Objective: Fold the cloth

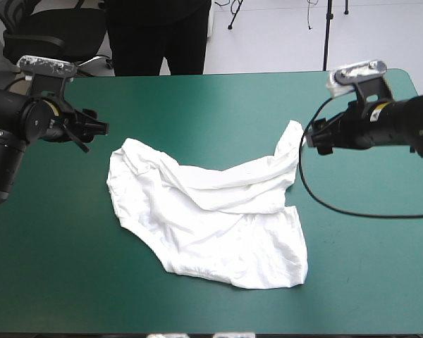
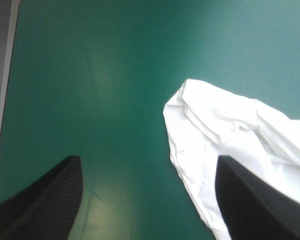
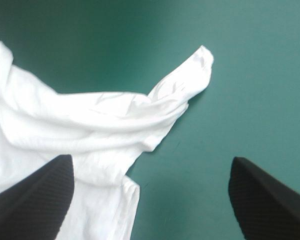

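Observation:
The white T-shirt (image 1: 211,215) lies crumpled and partly spread in the middle of the teal-green table, one corner pointing toward the far right. My left gripper (image 1: 102,129) hovers above the table just beyond the shirt's far-left corner (image 2: 190,92), open and empty (image 2: 150,200). Beside the shirt's far-right tip (image 3: 200,62), my right gripper (image 1: 311,139) is raised off the table. Its black fingers stand wide apart (image 3: 150,200) with nothing between them. Neither gripper touches the cloth.
Bare teal-green cover (image 1: 56,246) surrounds the shirt on every side. The table's left edge (image 2: 7,90) shows to the left of the left gripper.

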### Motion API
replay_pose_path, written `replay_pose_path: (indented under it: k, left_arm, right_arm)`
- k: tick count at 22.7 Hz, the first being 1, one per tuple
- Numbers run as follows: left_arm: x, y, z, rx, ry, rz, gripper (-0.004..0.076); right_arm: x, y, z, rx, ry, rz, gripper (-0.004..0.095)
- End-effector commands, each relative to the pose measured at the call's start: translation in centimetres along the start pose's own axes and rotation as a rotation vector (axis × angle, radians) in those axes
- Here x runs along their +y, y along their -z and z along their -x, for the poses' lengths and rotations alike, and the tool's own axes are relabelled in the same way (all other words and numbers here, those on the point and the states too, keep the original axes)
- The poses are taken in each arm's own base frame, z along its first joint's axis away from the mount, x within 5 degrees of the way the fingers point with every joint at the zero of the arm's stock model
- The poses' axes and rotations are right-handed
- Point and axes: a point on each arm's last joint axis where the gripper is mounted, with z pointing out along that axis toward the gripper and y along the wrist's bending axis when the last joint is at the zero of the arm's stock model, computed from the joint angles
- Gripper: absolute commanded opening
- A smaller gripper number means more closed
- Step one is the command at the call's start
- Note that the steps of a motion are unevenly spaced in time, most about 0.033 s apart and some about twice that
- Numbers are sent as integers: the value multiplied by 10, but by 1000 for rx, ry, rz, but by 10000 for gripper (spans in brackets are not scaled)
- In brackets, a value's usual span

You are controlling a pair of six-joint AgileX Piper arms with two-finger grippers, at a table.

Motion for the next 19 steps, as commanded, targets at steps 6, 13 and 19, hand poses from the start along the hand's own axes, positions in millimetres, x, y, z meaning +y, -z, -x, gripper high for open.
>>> replay_pose_path:
  k: [6,13,19]
  left_arm:
    - [12,-44,-41,209,144,-62,535]
    - [1,-136,-46,337,161,-97,528]
    - [-17,-215,-61,479,164,-133,528]
  right_arm:
    - [31,29,-49,38,68,31,787]
    - [32,16,-66,106,59,38,769]
    - [33,2,-77,161,55,40,747]
